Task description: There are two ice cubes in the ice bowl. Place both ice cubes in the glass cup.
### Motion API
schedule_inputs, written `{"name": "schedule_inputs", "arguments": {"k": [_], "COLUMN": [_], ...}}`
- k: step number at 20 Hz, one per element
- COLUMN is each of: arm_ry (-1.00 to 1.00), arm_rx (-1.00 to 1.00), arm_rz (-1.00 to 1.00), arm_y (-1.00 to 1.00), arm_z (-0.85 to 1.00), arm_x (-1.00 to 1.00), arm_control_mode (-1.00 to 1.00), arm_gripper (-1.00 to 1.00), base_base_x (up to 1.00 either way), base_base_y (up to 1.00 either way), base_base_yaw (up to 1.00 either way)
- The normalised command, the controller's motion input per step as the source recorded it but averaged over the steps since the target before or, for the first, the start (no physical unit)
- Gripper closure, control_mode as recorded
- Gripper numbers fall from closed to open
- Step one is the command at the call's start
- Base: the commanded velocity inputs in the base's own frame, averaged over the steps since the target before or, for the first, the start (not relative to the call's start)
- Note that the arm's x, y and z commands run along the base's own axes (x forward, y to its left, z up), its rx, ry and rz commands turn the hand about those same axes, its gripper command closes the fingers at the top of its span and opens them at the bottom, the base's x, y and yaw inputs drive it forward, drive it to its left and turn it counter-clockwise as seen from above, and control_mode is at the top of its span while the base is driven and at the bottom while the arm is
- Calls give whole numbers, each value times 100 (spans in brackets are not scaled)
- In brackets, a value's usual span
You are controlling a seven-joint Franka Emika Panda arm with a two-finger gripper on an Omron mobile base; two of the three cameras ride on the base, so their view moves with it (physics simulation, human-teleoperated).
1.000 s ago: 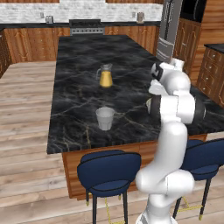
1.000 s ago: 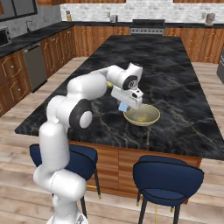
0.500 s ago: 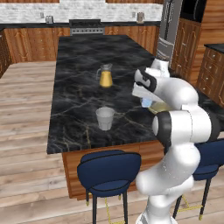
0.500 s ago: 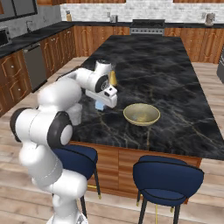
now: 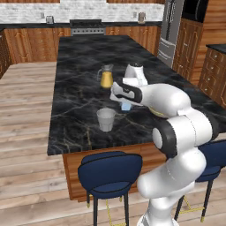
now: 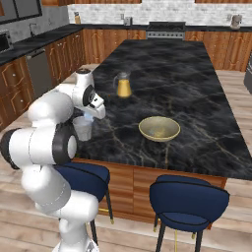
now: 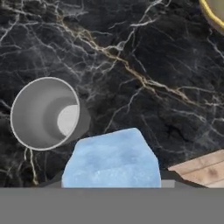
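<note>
We see the black marble island (image 5: 79, 88) spread across both base views, its dark top veined with gold and white, and two blue stools (image 6: 189, 199) tucked in at its near edge. Our white arm (image 5: 170, 101) bends over the counter from the near side, its hand reaching toward the middle of the near half of the top. The ice bowl (image 6: 159, 129), tan-olive and shallow, sits on the counter well apart from the hand; in the right base view we cannot make out a cube inside it, and in the hand view just a curve of its rim (image 7: 214, 13) cuts the upper right corner. A handled pitcher (image 5: 106, 77) of yellow-orange liquid stands farther back on the island. The glass cup (image 5: 106, 119) stands upright near the counter's front edge, just beside and below the hand; from the hand view we look down into its open mouth (image 7: 46, 113) and see nothing in it. Our gripper (image 5: 126, 106) hangs above the counter close to the cup, not yet over its mouth, and is clamped on one ice cube (image 7: 111, 159), pale blue and filling the bottom of the hand view.
</note>
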Motion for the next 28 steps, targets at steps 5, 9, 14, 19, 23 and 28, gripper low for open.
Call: {"name": "schedule_inputs", "arguments": {"k": [5, 9, 14, 19, 23, 28], "arm_ry": [-3, -11, -1, 0, 0, 0], "arm_rx": [-7, 0, 1, 0, 0, 0], "arm_rz": [0, -1, 0, 1, 1, 1], "arm_y": [78, 51, 14, 0, 1, 11], "arm_z": [0, -7, -36, -45, -18, -11], "arm_x": [60, 52, 14, 8, 24, 25], "arm_control_mode": [-100, -100, -100, -100, -100, -100], "arm_gripper": [100, 100, 100, 100, 100, -100], "base_base_x": [0, 0, 0, 0, 0, 0], "base_base_y": [0, 0, 0, 0, 0, 0], "base_base_yaw": [0, 0, 0, 0, 0, 0]}}
